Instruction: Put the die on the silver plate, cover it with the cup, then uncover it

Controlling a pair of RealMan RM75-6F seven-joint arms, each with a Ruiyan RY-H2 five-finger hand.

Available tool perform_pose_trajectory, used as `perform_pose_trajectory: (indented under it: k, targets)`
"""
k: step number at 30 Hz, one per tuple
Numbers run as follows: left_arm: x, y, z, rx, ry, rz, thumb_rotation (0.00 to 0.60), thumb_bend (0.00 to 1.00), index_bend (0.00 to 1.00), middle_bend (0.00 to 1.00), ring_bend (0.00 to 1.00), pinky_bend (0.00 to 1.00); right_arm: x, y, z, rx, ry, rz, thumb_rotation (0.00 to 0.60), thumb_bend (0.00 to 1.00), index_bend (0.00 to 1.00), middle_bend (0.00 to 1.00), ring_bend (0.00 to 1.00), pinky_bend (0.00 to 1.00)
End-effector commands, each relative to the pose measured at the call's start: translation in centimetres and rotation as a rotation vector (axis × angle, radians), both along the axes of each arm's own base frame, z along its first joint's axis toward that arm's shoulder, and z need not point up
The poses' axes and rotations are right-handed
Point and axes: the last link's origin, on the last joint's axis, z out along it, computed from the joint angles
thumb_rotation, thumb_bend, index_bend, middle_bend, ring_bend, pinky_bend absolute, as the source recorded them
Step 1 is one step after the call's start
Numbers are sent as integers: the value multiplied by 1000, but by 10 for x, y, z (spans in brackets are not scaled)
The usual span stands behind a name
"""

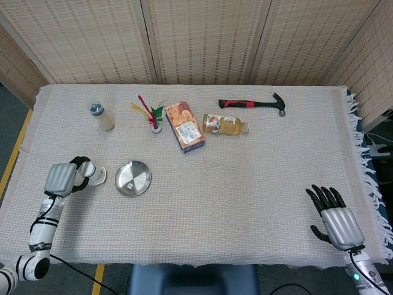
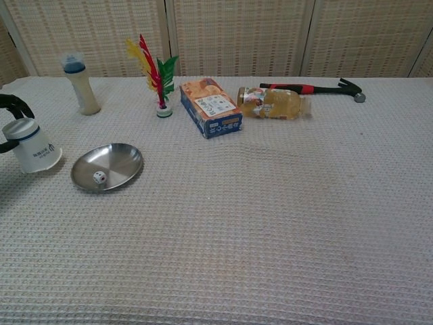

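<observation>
A small white die with dark pips [image 2: 99, 177] lies on the round silver metal plate [image 2: 122, 158], toward its near-left rim, uncovered. Just left of the plate, the left hand [image 1: 63, 178] grips an upside-down white paper cup with a dark band [image 2: 32, 145], its dark fingers [image 2: 13, 103] wrapped around the cup's upper part; the cup is tilted, with its open mouth turned toward the plate and its right edge raised off the cloth, apart from the plate. The right hand [image 1: 336, 220] rests at the near-right corner of the desk, well apart from everything, holding nothing with its fingers spread. The desk is covered by a pale woven cloth [image 2: 270, 217]. Along its far side stand a small bottle with a blue cap [image 2: 79, 82], a red, yellow and green feathered shuttlecock [image 2: 155, 74], an orange and blue carton [image 2: 210, 107], a clear bottle of amber liquid lying on its side [image 2: 273, 103] and a red and black hammer [image 2: 314, 88].
</observation>
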Motion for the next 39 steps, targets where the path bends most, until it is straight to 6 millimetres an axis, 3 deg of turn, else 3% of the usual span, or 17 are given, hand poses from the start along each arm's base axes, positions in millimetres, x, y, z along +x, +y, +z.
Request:
perform_pose_trajectory:
  k: [1, 9, 17, 29, 39]
  targets:
    - [5, -3, 6, 38, -66, -33, 600, 488, 593, 741, 593, 747, 0, 0, 0, 1, 0, 1, 600, 180, 0, 0, 0, 0]
    - [33, -11, -3, 20, -145, -129, 600, 493, 628, 783, 626, 760, 0, 0, -1, 12, -1, 2, 600, 180, 0, 0, 0, 0]
    - [71, 3, -30, -45, -111, -203, 600, 492, 632, 791, 632, 760, 0, 0, -1, 16, -7, -1, 600, 180, 0, 0, 0, 0]
    - [71, -13, -53, -135, 13, -209, 600, 489, 642, 803, 640, 761, -1, 0, 1, 17, -12, 0, 600, 180, 0, 0, 0, 0]
    - [67, -7, -60, -121, 71, -214, 600, 489, 642, 803, 641, 762, 0, 2, 2, 15, -14, 4, 600, 180, 0, 0, 0, 0]
